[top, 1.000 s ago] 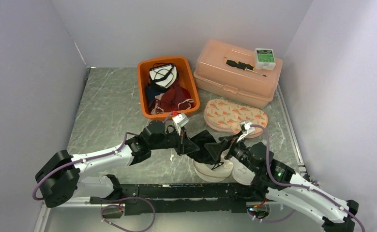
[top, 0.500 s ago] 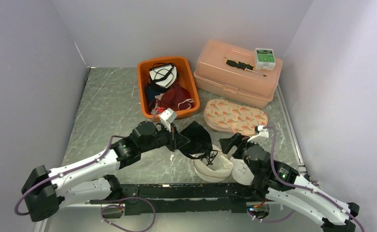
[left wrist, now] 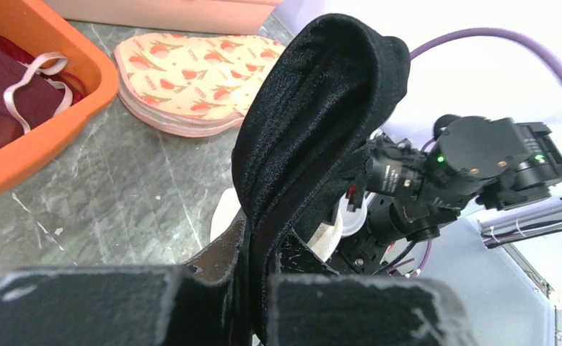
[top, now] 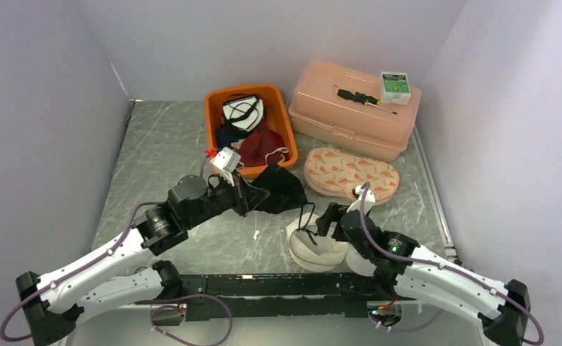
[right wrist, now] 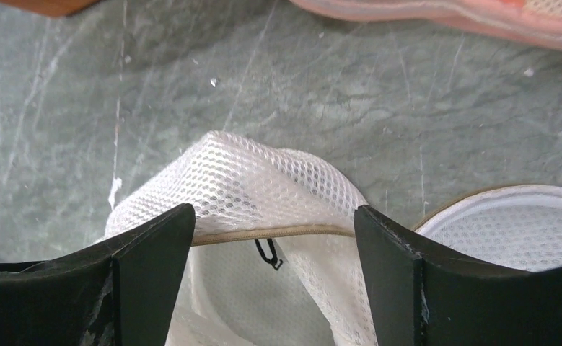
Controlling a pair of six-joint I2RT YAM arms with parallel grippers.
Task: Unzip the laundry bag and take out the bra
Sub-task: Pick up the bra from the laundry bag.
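Note:
The black bra (top: 281, 189) hangs clear of the table, pinched in my left gripper (top: 247, 196), just in front of the orange bin. In the left wrist view the bra (left wrist: 314, 122) rises as a folded black cup from between the shut fingers (left wrist: 213, 259). One thin strap trails down to the white mesh laundry bag (top: 317, 249), which lies unzipped on the table. My right gripper (top: 326, 216) hovers over the bag. In the right wrist view its jaws (right wrist: 270, 238) stand open, astride the bag's tan zipper edge (right wrist: 263, 187), holding nothing.
An orange bin (top: 210, 133) of other garments stands at the back centre. A peach lidded box (top: 350, 119) with a screwdriver (top: 357, 96) and a small green box (top: 394, 85) on it sits at the back right. A patterned pouch (top: 350, 173) lies before it. Walls close both sides.
My left arm has drawn back and to the left, carrying the bra out of the bag toward the orange bin. My right gripper has come down over the bag and narrowed a little.

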